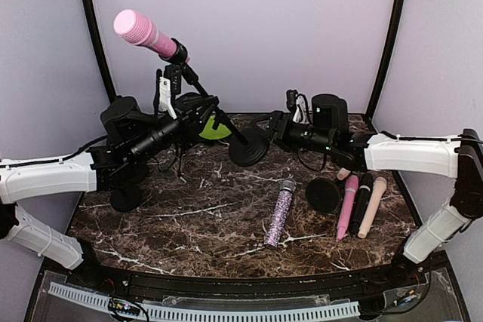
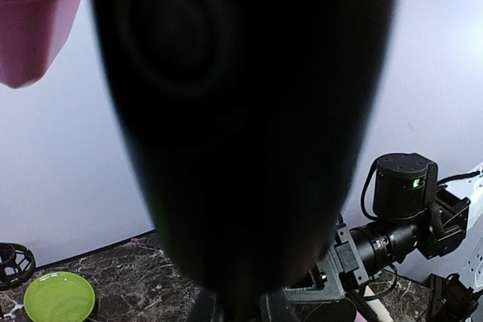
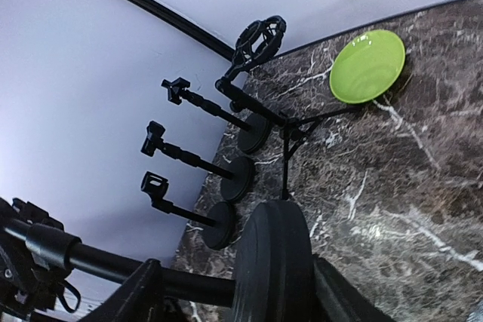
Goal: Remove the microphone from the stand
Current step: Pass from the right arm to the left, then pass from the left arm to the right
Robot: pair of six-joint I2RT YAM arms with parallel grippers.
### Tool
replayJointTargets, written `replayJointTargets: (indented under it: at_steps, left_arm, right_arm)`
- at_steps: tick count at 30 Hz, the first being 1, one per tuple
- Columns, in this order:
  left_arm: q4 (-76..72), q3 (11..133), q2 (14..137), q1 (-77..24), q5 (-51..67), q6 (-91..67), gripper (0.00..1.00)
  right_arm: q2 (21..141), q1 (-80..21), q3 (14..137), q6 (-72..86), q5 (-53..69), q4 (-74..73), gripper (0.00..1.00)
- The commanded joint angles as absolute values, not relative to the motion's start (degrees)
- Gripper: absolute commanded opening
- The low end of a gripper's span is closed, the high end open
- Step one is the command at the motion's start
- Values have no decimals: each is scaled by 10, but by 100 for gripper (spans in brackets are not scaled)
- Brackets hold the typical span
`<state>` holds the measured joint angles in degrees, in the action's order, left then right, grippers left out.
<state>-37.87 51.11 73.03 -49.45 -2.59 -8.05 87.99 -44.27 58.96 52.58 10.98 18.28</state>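
The pink microphone (image 1: 142, 31) sits high at the back left in the clip of a black stand (image 1: 220, 115) that leans left. My left gripper (image 1: 198, 113) is shut on the stand's pole below the clip. In the left wrist view the stand (image 2: 241, 126) is a dark blur filling the frame, with the pink head (image 2: 34, 20) at top left. The stand's round base (image 1: 249, 146) lies between the jaws of my right gripper (image 1: 270, 129). In the right wrist view the base (image 3: 273, 262) touches the right finger (image 3: 339, 299). The left finger (image 3: 142, 290) stands apart from it, over the pole.
A purple glitter microphone (image 1: 279, 213), a pink one (image 1: 347, 205), a black one (image 1: 361, 201) and a beige one (image 1: 373, 205) lie front right beside another stand base (image 1: 324, 195). A green plate (image 3: 367, 65) lies at the back. Three empty stands (image 3: 226, 179) and a tripod (image 3: 287, 137) stand at the left.
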Motion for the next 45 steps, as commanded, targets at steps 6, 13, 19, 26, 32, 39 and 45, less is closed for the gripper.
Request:
replayJointTargets:
  at_steps: [6, 13, 19, 26, 32, 39, 45]
  left_arm:
    - [-310, 505, 697, -496, -27, -73, 0]
    - [-294, 481, 695, -494, 35, -71, 0]
    - [-321, 447, 695, -493, 67, -96, 0]
    - [-356, 433, 695, -492, 121, -117, 0]
    - [-356, 440, 696, -491, 158, -128, 0]
    - [-345, 446, 696, -491, 183, -128, 0]
    - [-341, 450, 695, -490, 195, -127, 0]
  right_arm:
    - [784, -431, 569, 379, 105, 199, 80]
    - [767, -432, 548, 335, 268, 290, 82]
    - [783, -462, 534, 335, 276, 358, 75]
    - [833, -508, 555, 334, 268, 402, 68]
    - [873, -552, 603, 278, 248, 350, 56]
    - [902, -565, 636, 253, 240, 324, 42]
    - [922, -568, 653, 241, 231, 309, 38]
